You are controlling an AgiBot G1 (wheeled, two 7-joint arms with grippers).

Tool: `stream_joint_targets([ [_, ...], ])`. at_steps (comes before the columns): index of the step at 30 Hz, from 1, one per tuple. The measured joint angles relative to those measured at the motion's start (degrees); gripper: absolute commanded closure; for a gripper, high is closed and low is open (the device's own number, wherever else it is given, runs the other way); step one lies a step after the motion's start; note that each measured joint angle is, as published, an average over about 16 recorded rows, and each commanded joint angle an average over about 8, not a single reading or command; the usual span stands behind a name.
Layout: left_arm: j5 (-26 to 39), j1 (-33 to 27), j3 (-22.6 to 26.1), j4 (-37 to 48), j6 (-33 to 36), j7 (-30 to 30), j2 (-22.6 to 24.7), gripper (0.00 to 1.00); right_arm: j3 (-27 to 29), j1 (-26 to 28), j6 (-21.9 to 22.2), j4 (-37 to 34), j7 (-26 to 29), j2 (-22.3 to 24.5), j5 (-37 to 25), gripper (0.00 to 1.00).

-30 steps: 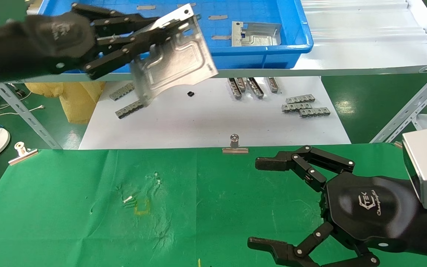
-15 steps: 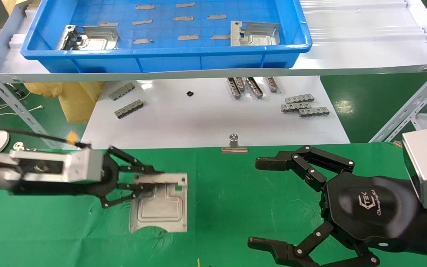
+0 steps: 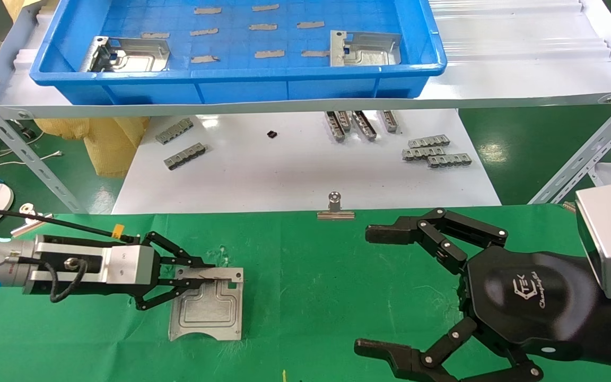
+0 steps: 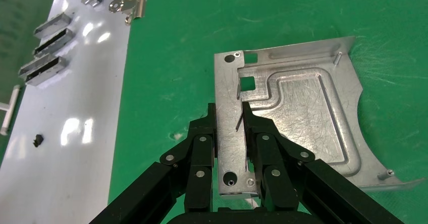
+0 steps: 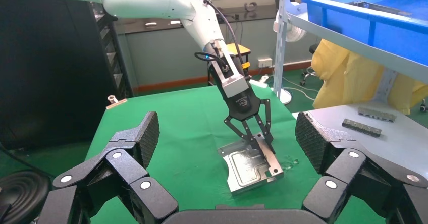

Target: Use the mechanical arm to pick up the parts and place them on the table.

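Shiny stamped plate [image 3: 207, 310] w/ stepped channel, curved cutout is held just above wrinkled green cloth [image 3: 311, 276]. L gripper [image 3: 197, 277] link fingers pinch its folded holed edge. R gripper [image 3: 385, 292] spread wide, nothing in it, over cloth at right. 2 more plates in blue tray [image 3: 242, 85].

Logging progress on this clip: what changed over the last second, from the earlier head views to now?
The left gripper carried one silver plate from up by the blue tray down to just above the green cloth, then moved it slightly toward the robot's left. It remains shut on the plate's folded edge. Unchanged: the right gripper, open over the cloth, and two plates in the tray.
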Motion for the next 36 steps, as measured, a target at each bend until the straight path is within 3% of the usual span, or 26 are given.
stream_joint_targets([
  [4,0.35,-0.55,0.17,2.16,-0.64,1.42,0.34,0.12,0.0,0.0,0.0,0.0,0.0,0.0,0.0,0.0],
  [6,0.33,-0.8,0.13,3.08,-0.9,1.87,0.53,0.0,-0.01,0.0,0.0,0.0,0.0,0.0,0.0,0.0],
  [13,-0.45,-1.65,-0.45,5.96,-1.05,1.4,1.13,0.0,-0.01,0.0,0.01,0.0,-0.01,0.01,0.01,0.0],
  [27,-6.82,-1.84,-4.87,11.97,3.14,-7.71,0.8,0.0,-0.02,0.0,0.02,-0.01,-0.01,0.01,0.02,0.0],
  [36,-8.42,-1.02,-6.04,12.23,4.04,-9.84,0.49,0.0,-0.02,0.0,0.03,-0.02,-0.02,0.01,0.03,0.0],
])
